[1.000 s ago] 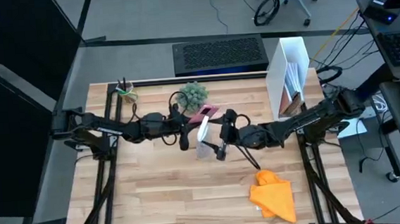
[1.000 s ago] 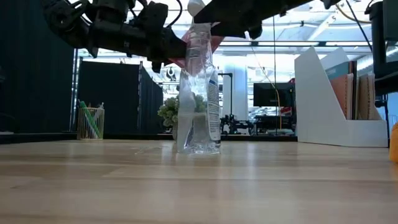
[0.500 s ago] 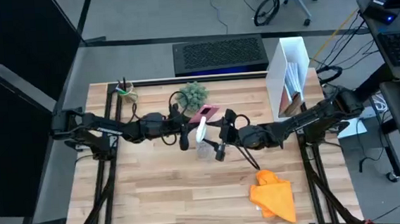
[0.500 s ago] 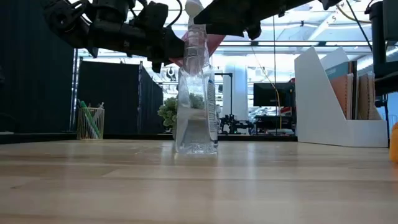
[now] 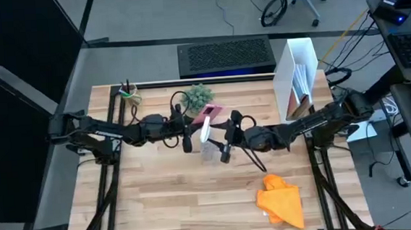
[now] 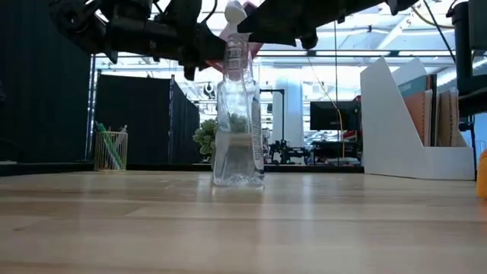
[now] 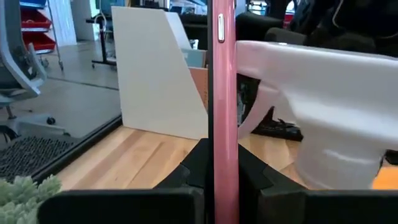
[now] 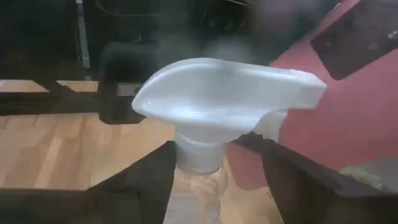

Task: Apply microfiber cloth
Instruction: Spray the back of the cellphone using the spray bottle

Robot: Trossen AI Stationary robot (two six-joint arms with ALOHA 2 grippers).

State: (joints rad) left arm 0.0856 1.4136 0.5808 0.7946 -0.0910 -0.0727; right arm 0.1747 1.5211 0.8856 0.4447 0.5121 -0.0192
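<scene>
- Near the middle of the table [image 5: 160,198], a clear spray bottle [image 6: 237,114] is stood upright on the wood, with its white trigger head [image 8: 227,102] at the top.
- The right gripper [image 5: 226,151] is placed at the bottle's neck; in the right wrist view its two dark fingers [image 8: 149,180] are seen on either side of the neck, just below the white head, spread wider than the neck. The neck is not pressed between them.
- The left gripper [image 5: 189,136] is closed on a pink phone [image 7: 222,106], which is held on edge between its fingers [image 7: 193,165], high above the table and just beside the bottle's head.
- In the high view the phone [image 5: 209,115] is seen as a pink slab between the bottle head and a small green plant [image 5: 198,95].
- The microfiber cloth [image 5: 280,199], bright orange and crumpled, is laid on the table towards the front right corner, well apart from both grippers and touched by neither.
- In the low view only an orange sliver of the cloth [image 6: 482,175] is shown at the right edge.
- A white file holder [image 5: 297,76] is stood at the far right of the table, and a mesh pen cup [image 6: 111,150] at the far left.
</scene>
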